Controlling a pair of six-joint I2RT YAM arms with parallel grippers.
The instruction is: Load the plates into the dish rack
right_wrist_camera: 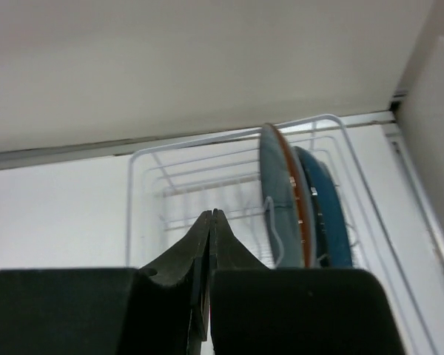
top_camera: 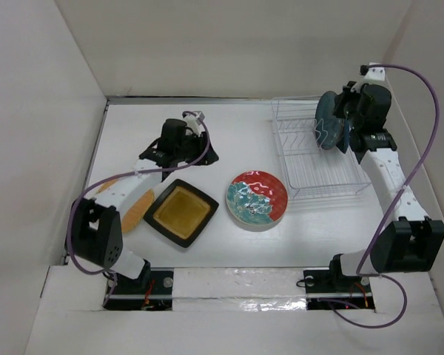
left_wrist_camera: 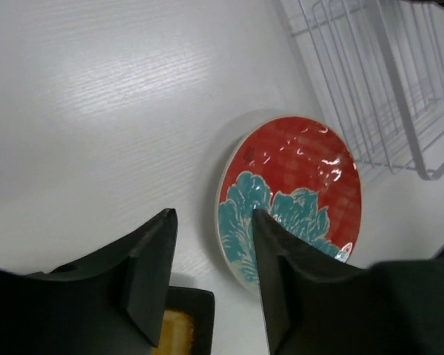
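Note:
The white wire dish rack [top_camera: 314, 159] stands at the back right. A round teal plate [top_camera: 328, 121] stands upright in it, and the right wrist view shows this plate [right_wrist_camera: 276, 191] with a reddish-brown plate right behind it and the small dark blue plate [right_wrist_camera: 330, 211] further right. My right gripper [top_camera: 348, 122] is shut and empty, just beside and above those plates [right_wrist_camera: 211, 216]. The marbled red-teal-white plate [top_camera: 257, 200] lies flat mid-table. The square mustard plate [top_camera: 181, 212] lies to its left. The tan-orange plate [top_camera: 133, 205] is partly hidden under my left arm. My left gripper [top_camera: 179, 153] is open and empty [left_wrist_camera: 211, 222], hovering above the table.
White walls close the table on the left, back and right. The rack's left slots [right_wrist_camera: 170, 185] hold nothing. In the left wrist view the marbled plate [left_wrist_camera: 292, 196] lies ahead of the fingers, with the rack [left_wrist_camera: 388, 89] beyond it and the square plate's corner [left_wrist_camera: 185, 322] below.

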